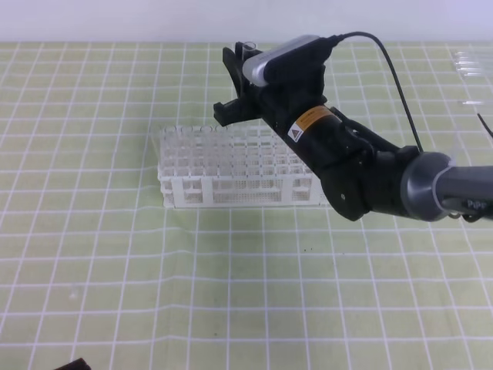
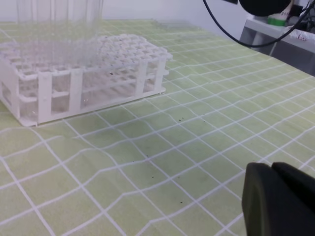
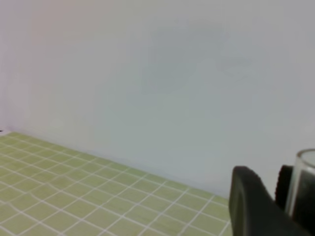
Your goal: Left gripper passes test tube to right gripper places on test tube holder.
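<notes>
My right gripper (image 1: 237, 77), black with a silver-grey housing, hovers above the back edge of the white test tube holder (image 1: 231, 189), shut on the clear test tube (image 1: 248, 47), whose round rim shows just above the fingers. In the right wrist view the test tube (image 3: 306, 182) stands upright beside a black finger (image 3: 251, 209), high above the mat. The left gripper (image 2: 278, 201) is a blurred black block low over the mat, well in front of the test tube holder (image 2: 49, 98), with its two pieces pressed together and nothing between them. Its edge (image 1: 73, 364) shows at the bottom left.
Several clear tubes (image 2: 59, 24) stand in the holder's cells on the left side. More loose tubes (image 1: 470, 65) lie at the far right of the green checked mat (image 1: 154, 293). The right arm's black cable (image 2: 231, 34) hangs above the mat.
</notes>
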Available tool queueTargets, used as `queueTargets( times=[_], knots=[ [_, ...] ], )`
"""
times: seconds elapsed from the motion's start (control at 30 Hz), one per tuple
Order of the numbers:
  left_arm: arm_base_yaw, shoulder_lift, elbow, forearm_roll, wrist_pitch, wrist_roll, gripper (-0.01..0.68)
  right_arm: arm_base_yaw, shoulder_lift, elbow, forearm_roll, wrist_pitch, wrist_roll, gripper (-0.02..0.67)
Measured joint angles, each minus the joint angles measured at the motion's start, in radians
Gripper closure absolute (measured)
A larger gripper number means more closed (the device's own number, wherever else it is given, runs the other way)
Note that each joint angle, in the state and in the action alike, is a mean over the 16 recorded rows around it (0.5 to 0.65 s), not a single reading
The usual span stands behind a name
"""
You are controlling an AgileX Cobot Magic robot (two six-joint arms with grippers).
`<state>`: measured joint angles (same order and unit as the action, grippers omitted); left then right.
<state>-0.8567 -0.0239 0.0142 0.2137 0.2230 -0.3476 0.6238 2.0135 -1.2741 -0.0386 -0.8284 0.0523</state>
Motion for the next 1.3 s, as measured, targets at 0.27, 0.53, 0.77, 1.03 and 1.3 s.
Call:
queueTargets(
  times=[0.27,0.53,0.77,1.03,1.3],
  knots=[
    [0.0,0.004,-0.003,-0.001,0.007,-0.001,0.675,0.001,0.022,-0.024,-0.014,0.026,0.011,0.564],
    [0.0,0.01,-0.004,-0.001,0.007,-0.001,0.675,0.005,0.043,-0.024,-0.025,0.035,0.029,0.564],
    [0.0,0.007,-0.001,0.0,0.006,0.0,0.675,0.006,0.048,-0.024,-0.04,0.059,0.052,0.564],
    [0.0,0.01,-0.005,0.0,0.009,-0.001,0.675,0.006,0.048,-0.02,-0.049,0.088,0.07,0.564],
    [0.0,0.011,-0.007,0.0,0.01,-0.001,0.675,0.006,0.048,-0.012,-0.051,0.09,0.082,0.564]
  ],
)
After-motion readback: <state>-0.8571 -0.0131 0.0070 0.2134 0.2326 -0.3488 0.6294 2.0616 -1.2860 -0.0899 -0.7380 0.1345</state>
